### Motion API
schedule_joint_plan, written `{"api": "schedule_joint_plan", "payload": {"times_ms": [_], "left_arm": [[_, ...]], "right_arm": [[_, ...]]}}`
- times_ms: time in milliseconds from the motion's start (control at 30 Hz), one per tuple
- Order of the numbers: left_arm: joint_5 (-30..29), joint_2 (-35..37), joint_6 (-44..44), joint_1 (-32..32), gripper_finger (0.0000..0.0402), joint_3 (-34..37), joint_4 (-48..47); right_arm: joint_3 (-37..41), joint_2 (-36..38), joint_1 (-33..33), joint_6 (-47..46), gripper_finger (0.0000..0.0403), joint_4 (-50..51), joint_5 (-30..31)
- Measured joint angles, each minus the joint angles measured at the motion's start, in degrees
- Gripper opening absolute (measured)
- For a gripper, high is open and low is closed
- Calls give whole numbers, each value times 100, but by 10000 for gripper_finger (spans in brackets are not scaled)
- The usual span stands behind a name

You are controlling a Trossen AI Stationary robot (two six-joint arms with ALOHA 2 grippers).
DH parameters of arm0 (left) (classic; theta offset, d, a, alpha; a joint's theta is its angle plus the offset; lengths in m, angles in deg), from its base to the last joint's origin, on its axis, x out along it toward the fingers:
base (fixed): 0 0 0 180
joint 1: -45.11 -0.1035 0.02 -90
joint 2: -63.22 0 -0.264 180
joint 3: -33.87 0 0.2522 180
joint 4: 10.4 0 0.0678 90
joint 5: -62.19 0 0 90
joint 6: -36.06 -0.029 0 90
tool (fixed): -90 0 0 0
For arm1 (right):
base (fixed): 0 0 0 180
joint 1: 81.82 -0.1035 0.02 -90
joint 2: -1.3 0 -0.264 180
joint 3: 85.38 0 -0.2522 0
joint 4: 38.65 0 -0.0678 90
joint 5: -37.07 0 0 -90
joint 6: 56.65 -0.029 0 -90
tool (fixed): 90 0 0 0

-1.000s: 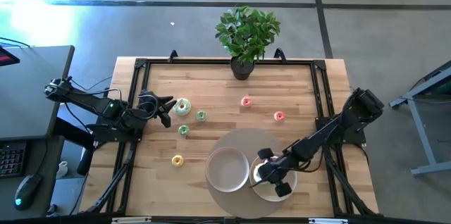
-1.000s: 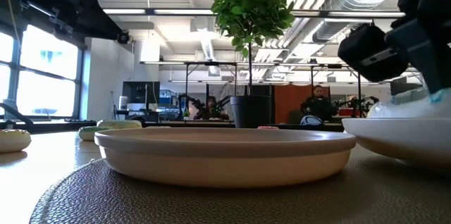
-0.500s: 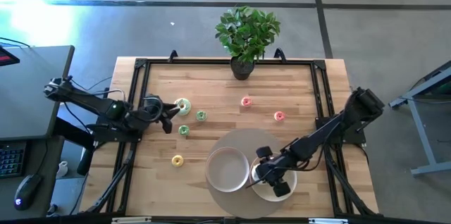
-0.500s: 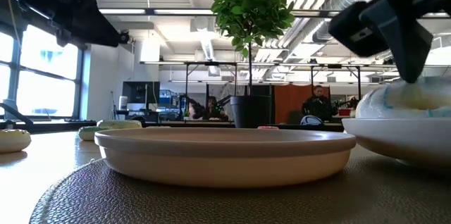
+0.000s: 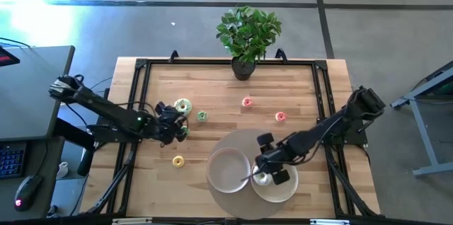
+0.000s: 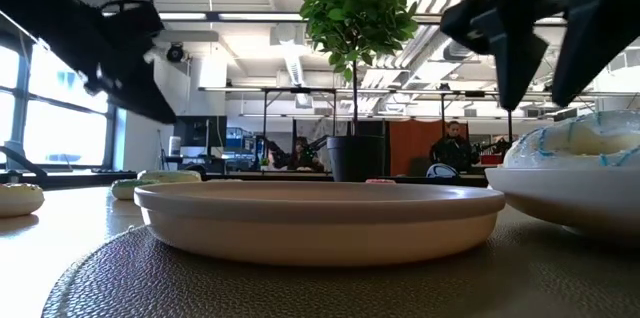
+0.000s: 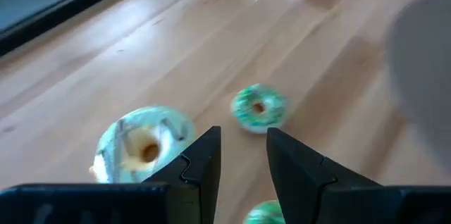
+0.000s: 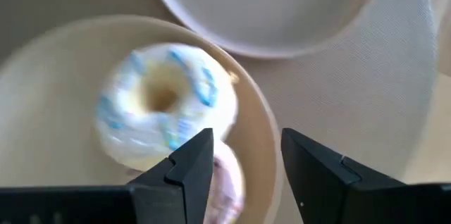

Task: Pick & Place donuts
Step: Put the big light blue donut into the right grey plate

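White-iced donut [image 8: 163,104] is sitting in the right bowl [image 8: 42,62] under the empty, spread right pincer [image 8: 243,175], so I'd be centring the spread left pincer [image 7: 243,164] on the tiny green donut [image 7: 258,108] lying on the surface [image 7: 106,62].

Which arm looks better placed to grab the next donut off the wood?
Probably the left. Its open gripper hangs right over the green-iced donut and small green ones, while the right gripper, also open, is above the bowl holding the white donut.
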Motion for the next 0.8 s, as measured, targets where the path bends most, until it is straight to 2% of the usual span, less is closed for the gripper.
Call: {"api": "schedule_joint_plan", "payload": {"times_ms": [67,200,300,433,633,800], "left_arm": [[110,-284,81,-229,113,0,-24],[925,-666,212,-1055,113,0,-183],[1159,-882,-273,-1644,113,0,-159],[1940,-902,-997,-2197,113,0,26],[2559,-900,-1772,-2381,113,0,322],[3005,-899,-1979,-2379,113,0,333]], "right_arm": [[0,0,147,142,163,112,56],[0,0,420,339,163,161,239],[0,0,576,559,162,161,258],[0,0,736,580,159,182,360],[2,0,954,873,156,429,609],[2,0,1160,933,157,448,651]]}}
